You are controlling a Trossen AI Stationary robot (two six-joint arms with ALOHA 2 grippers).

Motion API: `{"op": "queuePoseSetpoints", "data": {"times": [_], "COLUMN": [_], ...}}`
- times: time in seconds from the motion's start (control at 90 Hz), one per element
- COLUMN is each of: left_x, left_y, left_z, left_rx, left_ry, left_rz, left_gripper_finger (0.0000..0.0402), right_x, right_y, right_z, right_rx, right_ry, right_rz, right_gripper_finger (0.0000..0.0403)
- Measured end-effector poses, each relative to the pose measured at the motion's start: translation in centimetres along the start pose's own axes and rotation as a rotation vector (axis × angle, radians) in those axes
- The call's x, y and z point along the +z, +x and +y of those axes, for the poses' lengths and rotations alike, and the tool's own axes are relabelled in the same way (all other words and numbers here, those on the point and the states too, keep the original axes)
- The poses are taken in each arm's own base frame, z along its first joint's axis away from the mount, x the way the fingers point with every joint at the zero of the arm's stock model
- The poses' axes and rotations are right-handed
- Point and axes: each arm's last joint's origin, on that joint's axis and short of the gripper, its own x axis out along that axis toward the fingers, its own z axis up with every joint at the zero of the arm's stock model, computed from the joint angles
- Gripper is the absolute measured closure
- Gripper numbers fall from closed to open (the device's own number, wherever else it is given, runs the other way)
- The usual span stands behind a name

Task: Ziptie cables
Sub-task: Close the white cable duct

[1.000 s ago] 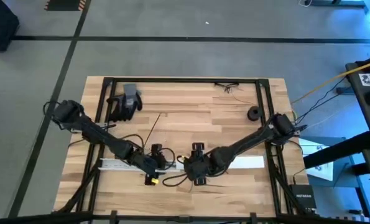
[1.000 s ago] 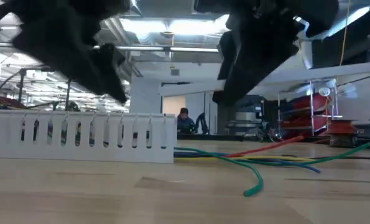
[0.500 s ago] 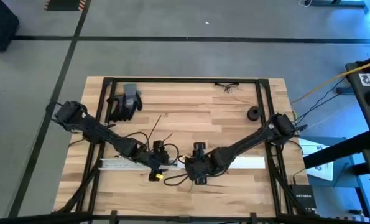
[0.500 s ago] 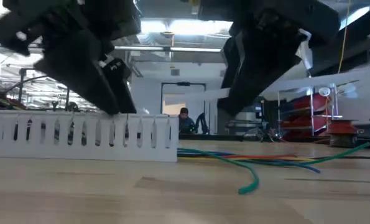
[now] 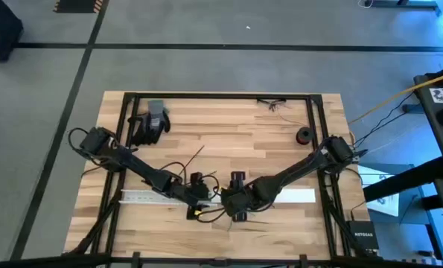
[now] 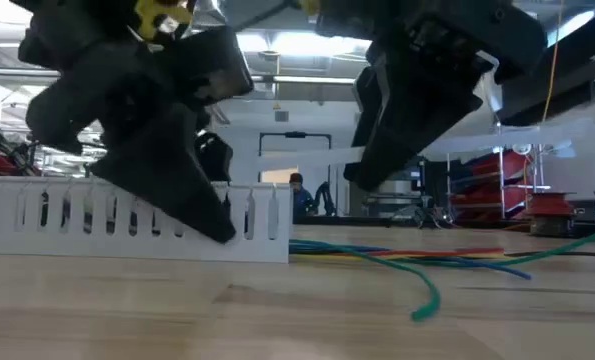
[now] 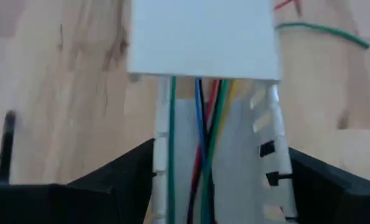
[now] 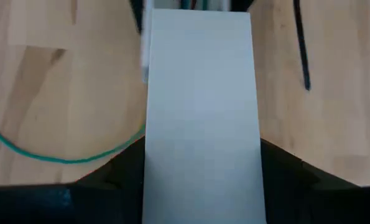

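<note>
Wooden worktop [image 5: 243,141] is carrying coloured cables [image 7: 203,143], lying in a slotted white duct [image 6: 127,222] between the left gripper's [image 7: 216,186] wide-spread fingers. Right gripper [image 8: 200,180] fingers are straddling a flat white cover [image 8: 200,106], contact unclear.

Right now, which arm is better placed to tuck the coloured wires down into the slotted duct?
Left. The left gripper sits over the slotted duct, the coloured wires directly ahead of it. The right gripper is shut on the white cover, so it is occupied.
</note>
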Motion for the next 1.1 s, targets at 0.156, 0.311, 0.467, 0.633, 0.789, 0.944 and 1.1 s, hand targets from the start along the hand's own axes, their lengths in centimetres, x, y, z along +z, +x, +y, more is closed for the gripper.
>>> {"op": "queuePoseSetpoints", "data": {"times": [0.156,0.311,0.467,0.633,0.789,0.944,1.1], "left_x": [0.2,0.3,0.3,0.3,0.3,0.2,0.2], "left_y": [0.1,0.2,0.2,0.2,0.2,0.2,0.3], "left_z": [-0.1,0.0,0.0,-0.1,-0.1,0.0,-0.1], "left_rx": [0.008,0.006,0.008,0.007,0.008,0.008,0.007], "left_ry": [0.005,0.031,0.032,0.036,0.038,0.037,0.037], "left_rz": [-0.027,-0.04,-0.04,-0.042,-0.042,-0.04,-0.043], "left_gripper_finger": [0.0188,0.0205,0.02,0.02,0.0197,0.0189,0.0174], "right_x": [0.0,0.2,0.1,0.1,0.1,0.3,0.4], "right_y": [0.3,0.3,0.6,1.9,3.0,3.7,3.7], "right_z": [0.2,0.2,0.3,0.0,-0.4,-0.7,-0.7], "right_rx": [0.032,0.038,0.036,0.03,0.028,0.057,0.07], "right_ry": [0.028,0.035,0.036,0.07,0.085,0.103,0.096], "right_rz": [-0.021,-0.04,-0.037,-0.031,-0.013,-0.019,-0.027], "right_gripper_finger": [0.0175,0.0175,0.0175,0.0175,0.0175,0.0175,0.0175]}}
